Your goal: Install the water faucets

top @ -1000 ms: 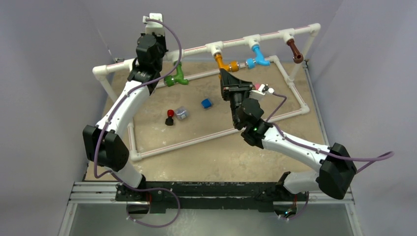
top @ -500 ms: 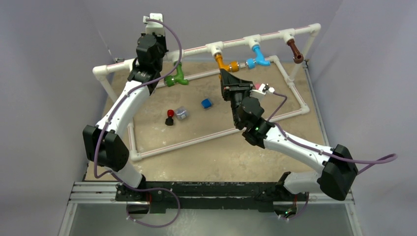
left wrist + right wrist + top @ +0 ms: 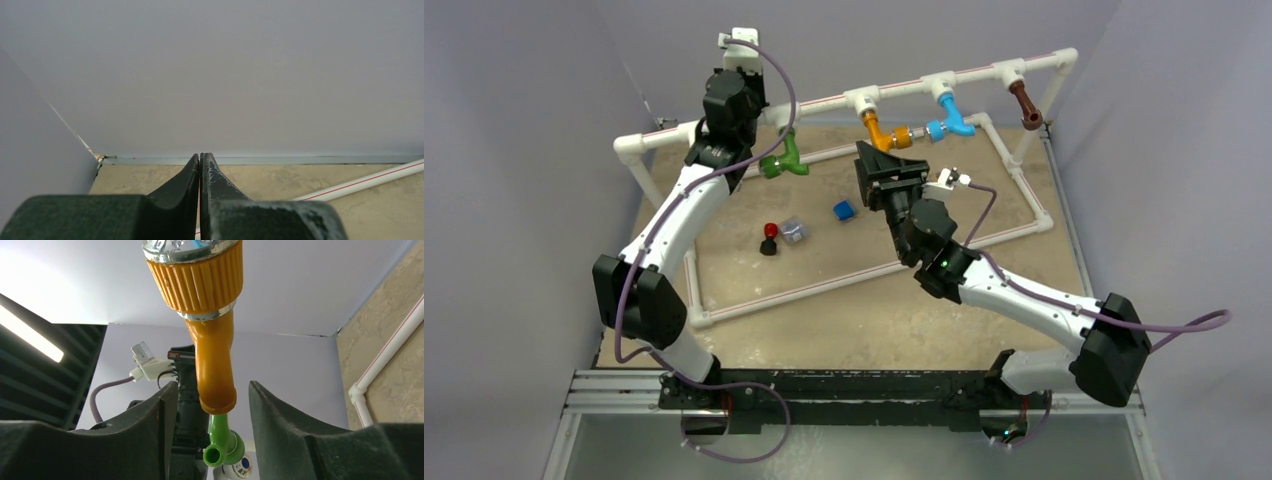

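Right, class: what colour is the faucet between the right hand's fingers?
Orange; the faucet shows best in the right wrist view.

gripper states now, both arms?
left gripper: shut, nothing visible between the jaws.
right gripper: open, jaws either side of the orange faucet, not gripping it.

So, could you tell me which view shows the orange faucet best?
The right wrist view: the orange faucet is close, ridged collar sharp. The top view shows it small; the left wrist view, not at all.
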